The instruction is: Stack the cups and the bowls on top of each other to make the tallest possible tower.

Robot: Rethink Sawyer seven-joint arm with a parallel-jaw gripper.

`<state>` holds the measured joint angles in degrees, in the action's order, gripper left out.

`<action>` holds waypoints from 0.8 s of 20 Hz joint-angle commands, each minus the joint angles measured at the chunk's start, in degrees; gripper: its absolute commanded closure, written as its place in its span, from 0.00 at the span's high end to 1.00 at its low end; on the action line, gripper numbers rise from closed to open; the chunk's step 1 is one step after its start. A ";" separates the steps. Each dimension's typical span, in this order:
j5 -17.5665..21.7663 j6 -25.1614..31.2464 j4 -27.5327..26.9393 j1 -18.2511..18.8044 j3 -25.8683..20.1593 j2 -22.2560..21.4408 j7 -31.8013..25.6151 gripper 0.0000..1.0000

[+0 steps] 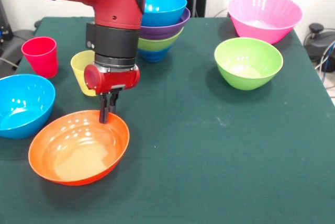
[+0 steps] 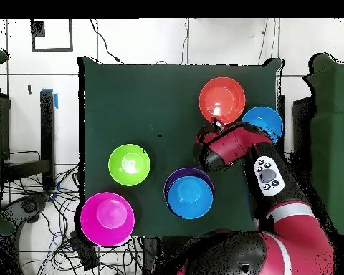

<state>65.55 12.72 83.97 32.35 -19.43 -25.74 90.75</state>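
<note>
The front view shows the red cup (image 1: 41, 55) and the translucent yellow cup (image 1: 82, 69) standing upright near each other on the green table (image 1: 220, 150), the yellow one partly behind the arm; in the overhead view both are hidden or too unclear to pick out. The front view also shows the tower (image 1: 161, 25) from the side: a light blue bowl on top, purple under it, lime green next and a dark blue base just visible, all nested and upright at the table's far side. From overhead the tower (image 2: 189, 193) reads only as a light blue disc ringed by purple. The gripper (image 1: 107, 110) hangs with its black fingers drawn close together at the far rim of the orange bowl (image 1: 78, 148); whether they pinch the rim or only touch it I cannot tell. Overhead, the gripper (image 2: 206, 136) sits at the edge of the orange bowl (image 2: 222, 100), mostly covered by the arm. The orange bowl appears empty, its glossy inside showing only pale reflections. The second light blue bowl (image 1: 22, 104) lies just beside it, also empty. The loose lime green bowl (image 1: 248, 62) and the big pink bowl (image 1: 264, 17) stand well apart from the gripper, close to each other, both empty.
</note>
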 commanded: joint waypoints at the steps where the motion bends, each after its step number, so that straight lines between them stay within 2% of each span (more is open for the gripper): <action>1: -5.36 7.19 -1.43 3.90 -8.96 6.32 -8.68 0.00; 8: -11.36 9.28 -1.73 5.91 -12.72 8.01 -8.29 0.00; 16: -15.40 10.65 -1.16 7.17 -14.75 7.83 -8.39 0.00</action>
<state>52.80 13.96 83.04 40.03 -28.35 -22.50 90.75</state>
